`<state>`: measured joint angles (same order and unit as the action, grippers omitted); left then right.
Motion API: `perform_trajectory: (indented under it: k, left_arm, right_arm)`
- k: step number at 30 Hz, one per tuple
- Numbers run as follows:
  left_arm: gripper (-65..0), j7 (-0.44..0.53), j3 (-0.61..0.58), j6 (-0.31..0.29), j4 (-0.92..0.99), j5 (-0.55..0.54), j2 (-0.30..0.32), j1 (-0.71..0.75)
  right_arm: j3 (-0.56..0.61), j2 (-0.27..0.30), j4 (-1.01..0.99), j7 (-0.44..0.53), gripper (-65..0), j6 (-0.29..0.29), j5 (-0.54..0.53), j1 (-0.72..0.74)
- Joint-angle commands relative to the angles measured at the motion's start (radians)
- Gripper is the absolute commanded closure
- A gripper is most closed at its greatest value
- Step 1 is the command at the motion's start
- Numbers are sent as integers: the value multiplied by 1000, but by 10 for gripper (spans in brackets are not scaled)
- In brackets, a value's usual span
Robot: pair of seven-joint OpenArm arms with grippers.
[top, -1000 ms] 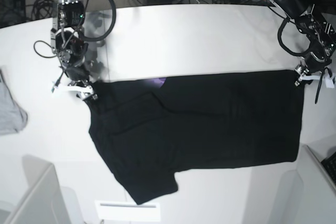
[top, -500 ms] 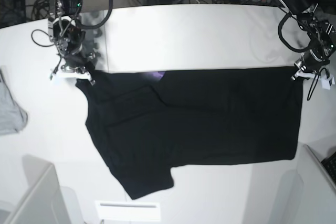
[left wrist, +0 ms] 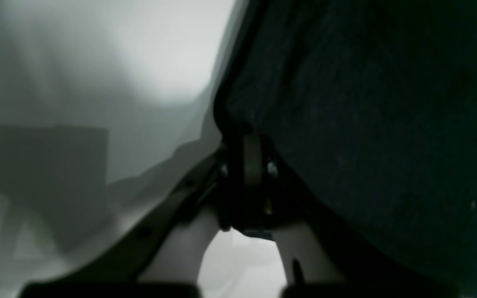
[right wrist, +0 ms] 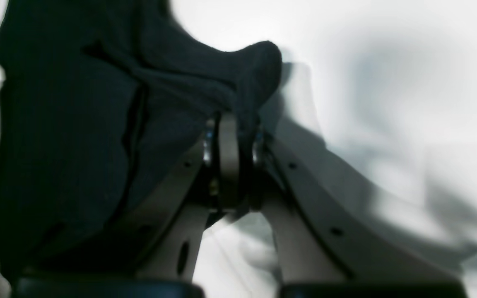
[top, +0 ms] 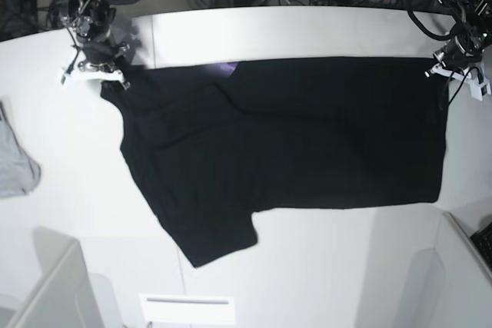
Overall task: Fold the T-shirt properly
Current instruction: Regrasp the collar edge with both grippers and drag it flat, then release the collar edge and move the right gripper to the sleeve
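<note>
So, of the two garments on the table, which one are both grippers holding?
The black T-shirt spread across the middle. The left gripper and right gripper each pinch one of its far corners. The light grey garment lies apart, untouched, at the table's edge.

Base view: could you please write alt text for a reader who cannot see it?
A black T-shirt lies spread on a white table, its two far corners pinched by the right gripper and the left gripper. A grey garment lies at the table's left edge.

Black T-shirt (top: pixel 292 136) with a small purple patch at its upper edge, white table (top: pixel 69 213), light grey garment (top: pixel 15 167) at left
</note>
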<state>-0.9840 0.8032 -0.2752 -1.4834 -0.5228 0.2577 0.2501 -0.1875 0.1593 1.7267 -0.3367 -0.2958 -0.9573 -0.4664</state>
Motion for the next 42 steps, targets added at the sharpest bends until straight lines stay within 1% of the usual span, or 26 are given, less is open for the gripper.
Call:
perform_trajectory:
  k: [1,10,18,28,38,39,40,41,42]
  left_arm:
    - [0,4,6,4,-29,11,18,18]
    - [0,4,8,4,-155,11,-44,142]
    - [0,3,8,3,-165,11,-47,179]
    - [0,1,8,3,-184,11,-45,209]
    - [0,0,8,3,-184,11,-45,211]
    - [0,0,8,3,-184,11,-45,211]
    - [-3,0,9,3,-184,11,-45,211]
    - [-81,0,9,3,-184,11,-45,211]
    - [-151,0,9,3,-184,11,-45,211]
  right_arm:
    - [-17,10,23,26,0,5,4,-10]
    - [-23,9,35,26,0,5,4,-121]
    - [-28,7,126,26,0,5,4,-217]
    - [-27,7,138,26,0,4,4,-242]
    - [-31,7,169,24,0,2,4,-272]
    - [-31,7,169,26,-80,2,2,-276]
    - [-31,7,175,26,-179,2,2,-277]
    - [-31,7,181,26,-258,2,2,-280]
    - [-31,6,184,31,-317,2,2,-286]
